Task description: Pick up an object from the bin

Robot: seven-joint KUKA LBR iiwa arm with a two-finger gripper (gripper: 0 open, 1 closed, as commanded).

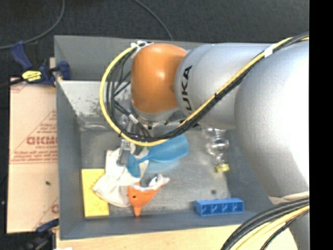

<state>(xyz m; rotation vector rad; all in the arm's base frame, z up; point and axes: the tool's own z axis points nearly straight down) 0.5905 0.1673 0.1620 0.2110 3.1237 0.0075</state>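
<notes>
My gripper (125, 152) reaches down from under the orange wrist cover into the middle of the bin. Its tip sits at the upper edge of a crumpled white cloth (115, 182) and right beside a light blue plastic scoop-like piece (167, 149). The arm hides part of the blue piece. An orange fish-shaped toy (137, 197) lies just below, against the cloth. Nothing shows as held.
A flat yellow block (93, 194) lies at the front left corner. A blue toy brick (219, 207) lies along the front wall at the right. A clear plastic item (216, 142) with a small yellow bit (222, 167) sits at the right. The arm covers the bin's back and right.
</notes>
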